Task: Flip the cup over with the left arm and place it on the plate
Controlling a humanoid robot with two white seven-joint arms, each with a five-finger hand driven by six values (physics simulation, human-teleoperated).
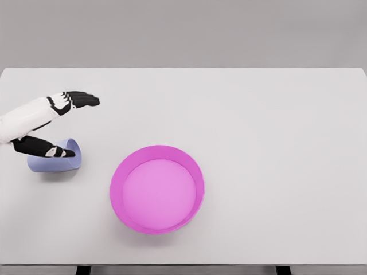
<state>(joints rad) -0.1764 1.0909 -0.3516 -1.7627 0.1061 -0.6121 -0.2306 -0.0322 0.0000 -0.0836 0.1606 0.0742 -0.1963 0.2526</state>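
Observation:
A pale blue cup (50, 162) lies on its side at the left of the white table, its mouth facing right. My left hand (67, 123) comes in from the left edge just above it. The fingers (83, 100) stretch out flat to the right, well beyond the cup, while the thumb (49, 149) rests across the cup's upper side. The hand is spread and not closed around the cup. A magenta plate (156, 188) with a raised rim sits to the right of the cup, nearer the table's front. The right arm is out of sight.
The white table (258, 126) stretches wide to the right and back. Its front edge runs along the bottom of the view, with two dark legs showing below.

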